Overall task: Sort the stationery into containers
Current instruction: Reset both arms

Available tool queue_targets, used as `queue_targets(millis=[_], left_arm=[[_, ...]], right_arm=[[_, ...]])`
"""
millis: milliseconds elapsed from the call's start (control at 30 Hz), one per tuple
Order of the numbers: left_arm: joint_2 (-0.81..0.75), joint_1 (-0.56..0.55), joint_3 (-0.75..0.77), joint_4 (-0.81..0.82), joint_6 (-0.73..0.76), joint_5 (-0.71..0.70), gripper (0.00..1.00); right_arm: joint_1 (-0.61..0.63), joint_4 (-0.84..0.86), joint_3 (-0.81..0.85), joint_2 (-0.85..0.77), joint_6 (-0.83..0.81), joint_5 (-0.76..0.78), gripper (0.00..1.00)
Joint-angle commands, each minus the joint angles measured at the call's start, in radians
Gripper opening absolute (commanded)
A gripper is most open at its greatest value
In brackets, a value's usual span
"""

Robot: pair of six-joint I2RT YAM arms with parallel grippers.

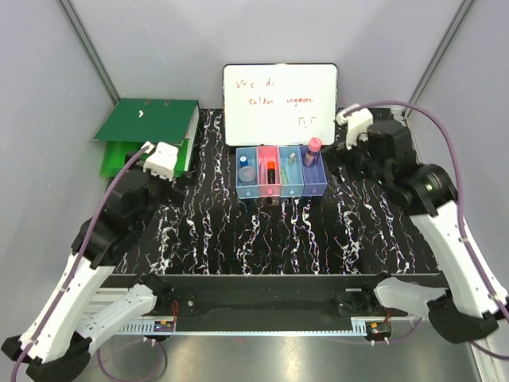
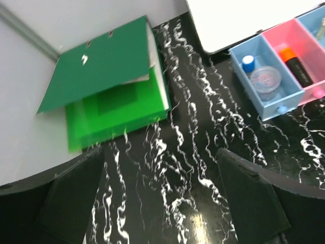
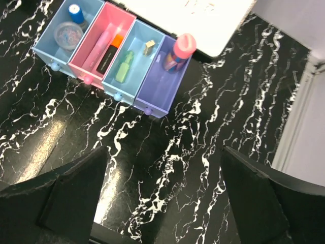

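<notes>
Sorting looks done: stationery pcs (image 3: 107, 53) all inside row of four joined translucent blue/pink/purple plastic bins (image 3: 155, 91), far-centre on black marbled desk (image 3: 167, 152); left tool (image 2: 162, 203) & right tool (image 3: 162, 198) both wide, empty

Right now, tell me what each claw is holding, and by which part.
Nothing is held: the left claw and the right claw are both open and empty; the stationery lies in the bins.

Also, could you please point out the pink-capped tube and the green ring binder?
pink-capped tube (image 3: 184, 46): right wrist view, on its pink cap.
green ring binder (image 2: 99, 66): left wrist view, on its top cover.
</notes>
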Motion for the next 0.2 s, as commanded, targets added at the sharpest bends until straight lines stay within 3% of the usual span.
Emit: queue_targets(millis=[0, 167], left_arm=[[-0.068, 0.019, -0.035, -0.035, -0.025, -0.036, 0.99], [-0.07, 0.019, -0.041, -0.011, -0.04, -0.046, 0.99]], right_arm=[[0.006, 0.011, -0.047, -0.093, 0.022, 0.067, 1.0], [0.006, 0.014, -0.071, -0.115, 0.033, 0.087, 1.0]])
